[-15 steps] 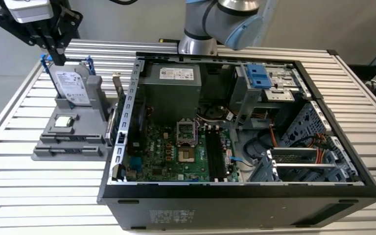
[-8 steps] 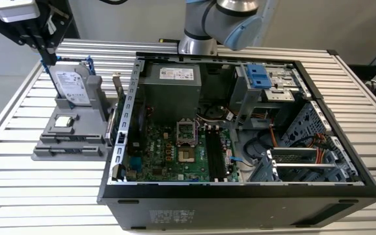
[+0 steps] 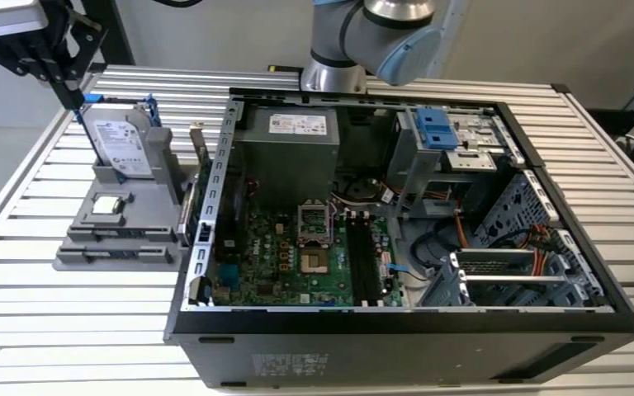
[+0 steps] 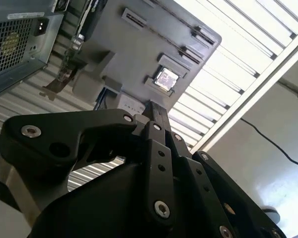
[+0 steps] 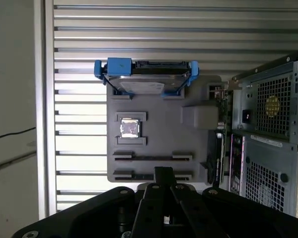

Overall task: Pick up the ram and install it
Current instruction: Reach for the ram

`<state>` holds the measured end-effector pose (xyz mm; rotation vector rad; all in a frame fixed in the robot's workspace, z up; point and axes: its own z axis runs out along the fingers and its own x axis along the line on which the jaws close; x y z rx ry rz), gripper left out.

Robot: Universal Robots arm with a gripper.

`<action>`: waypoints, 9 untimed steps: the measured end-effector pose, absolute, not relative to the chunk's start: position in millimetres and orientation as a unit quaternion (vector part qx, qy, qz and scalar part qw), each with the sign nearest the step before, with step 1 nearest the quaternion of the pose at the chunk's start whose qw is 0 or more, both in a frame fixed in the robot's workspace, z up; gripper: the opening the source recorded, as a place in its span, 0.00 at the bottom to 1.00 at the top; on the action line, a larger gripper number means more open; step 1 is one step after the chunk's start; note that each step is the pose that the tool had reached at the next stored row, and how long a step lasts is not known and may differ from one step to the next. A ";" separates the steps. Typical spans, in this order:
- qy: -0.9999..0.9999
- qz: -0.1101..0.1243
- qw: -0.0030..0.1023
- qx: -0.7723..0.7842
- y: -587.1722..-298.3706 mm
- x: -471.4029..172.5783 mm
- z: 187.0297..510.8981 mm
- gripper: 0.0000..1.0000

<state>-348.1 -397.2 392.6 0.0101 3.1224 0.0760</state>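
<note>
gripper: your gripper (image 3: 75,101) hangs at the exterior view's far left, high over the grey holder (image 3: 141,194) and not touching it. In both wrist views the fingers look pressed together with nothing between them, so read the tool as clenched and empty.

hard drive: the hard drive (image 3: 119,144) with blue brackets stands upright at the holder's back. It is not your part.

processor: the small square silver processor (image 3: 106,206) sits in its pocket mid-holder. Leave it too.

ram: in the first wrist view a thin dark strip (image 5: 154,158) lies edge-on in the long slot just past the processor. I take that as the ram, though I can't confirm it from this angle. A second slot sits beside it, right under the fingertips (image 5: 164,172), and I can't tell which one is loaded.

case: the open computer case (image 3: 405,326) sits just beside the holder towards the exterior view's right. The dark memory slots (image 3: 366,264) run beside the processor socket.

step: pick-up, at the approach stage. Nothing is grasped yet.

next move needs: you need the fingers spread before any descent, lined up across the strip's thin faces and centred along its length. Then come straight down; any tilt risks jamming it in the slot.
</note>
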 end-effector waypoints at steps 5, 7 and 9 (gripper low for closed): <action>1.000 0.024 0.009 0.003 -399.2 -348.2 392.6 0.00; 1.000 0.024 0.009 0.003 -402.9 -348.2 392.6 0.00; 1.000 0.024 0.009 0.003 -407.5 -348.2 392.6 0.00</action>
